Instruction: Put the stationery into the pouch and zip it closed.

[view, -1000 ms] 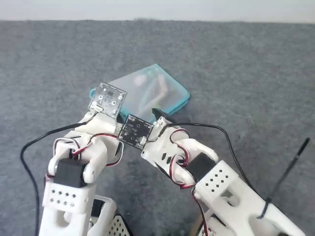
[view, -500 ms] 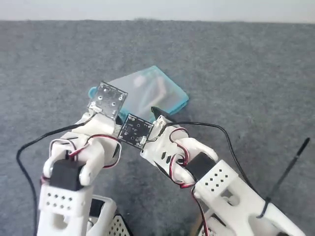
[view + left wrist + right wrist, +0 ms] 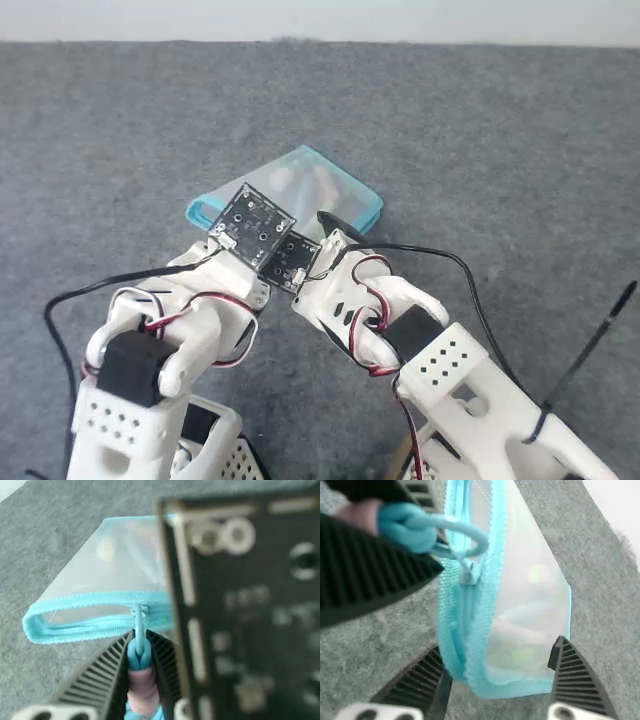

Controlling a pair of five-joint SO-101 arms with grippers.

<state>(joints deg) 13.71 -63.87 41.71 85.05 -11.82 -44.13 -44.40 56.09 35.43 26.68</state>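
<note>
Left pincer (image 3: 138,636) pinches zipper pull (image 3: 136,654) at pouch (image 3: 107,562) edge.

No legible text or markings.

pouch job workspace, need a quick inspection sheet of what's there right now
surface: grey carpet-like cloth, flat
job's things: translucent pouch with turquoise edging is held up by its zipper pull; stationery shows as blurred shapes inside; how far the zip is shut cannot be told
clutter: nothing seen
tools: left tool shut on the zipper pull; right tool open, fingers either side of the pouch's end
cables: black cable arcs off the right arm over the cloth; another black cable loops out beside the left arm
surroundings: pale strip beyond the cloth's far edge
</note>
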